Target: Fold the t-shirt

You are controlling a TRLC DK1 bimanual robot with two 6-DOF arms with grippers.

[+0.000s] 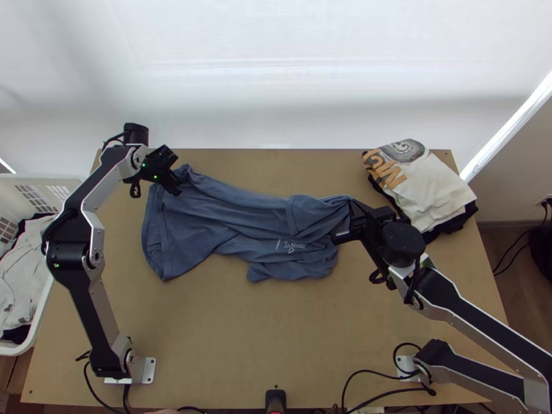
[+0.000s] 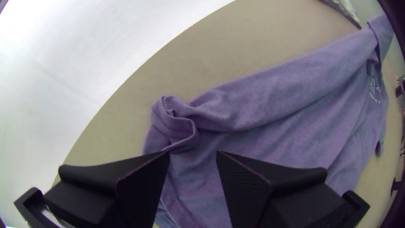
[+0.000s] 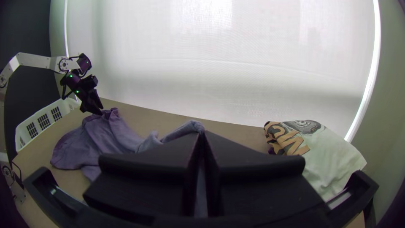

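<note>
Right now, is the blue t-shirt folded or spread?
Neither: the t-shirt lies rumpled, partly bunched near the right gripper, its edges not lined up.

- Table (image 1: 228, 338): light wood, flat top, straight far edge, small dark holes near its far corners.
- Blind (image 1: 310, 83): white, wide, just beyond the table's far edge; daylight glows through it, brightest high up, dimmer toward the bottom, with faint horizontal creases.
- Light strips (image 3: 373, 71): thin and bright, one down each side of the blind.
- Right wall (image 3: 386, 97): plain and pale, beside the blind.
- Dark surface (image 3: 27, 38): upright, on the left side of the room.
- Floor (image 1: 514, 276): brown, to the right of the table.
- Skirting (image 1: 491, 225): low along the right wall.
- Socket (image 1: 546, 201): on the right wall, with black cables (image 1: 519, 247) hanging from it.
</note>
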